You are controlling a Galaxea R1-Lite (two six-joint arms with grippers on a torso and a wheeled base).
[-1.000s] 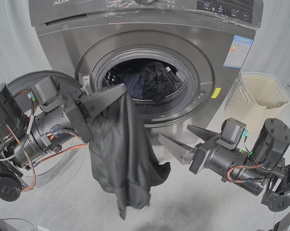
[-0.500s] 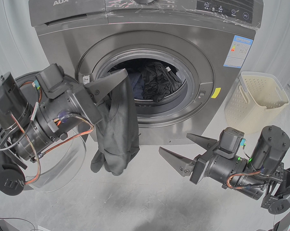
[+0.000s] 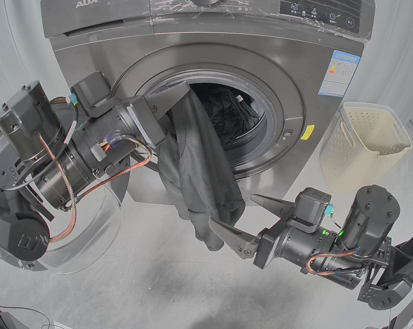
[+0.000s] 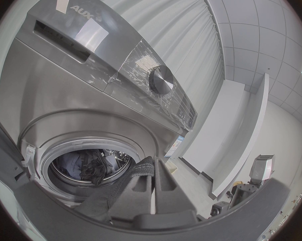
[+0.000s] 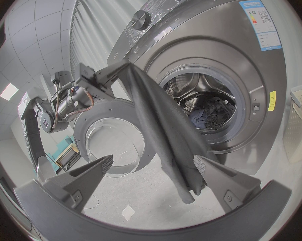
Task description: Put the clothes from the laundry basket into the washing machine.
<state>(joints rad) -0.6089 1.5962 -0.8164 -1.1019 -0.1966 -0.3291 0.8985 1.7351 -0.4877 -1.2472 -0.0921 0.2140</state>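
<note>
Several clothes (image 3: 225,113) lay in washing machine (image 3: 279,69) | left gripper (image 3: 183,90) pinched dark garment (image 3: 197,161) at its mouth | right gripper (image 3: 231,210) spread | laundry basket (image 3: 352,161) apparently empty

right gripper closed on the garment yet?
No, the right gripper stands wide open; the dark garment hangs from the shut left gripper.

My left arm is raised and stretched forward, wrist angled upward. Its gripper (image 3: 184,89) is clamped flat on a dark garment (image 3: 197,161). My right arm sits lower, pointing across toward my left. Its gripper (image 3: 231,210) is spread wide, close to the garment's lower end.
</note>
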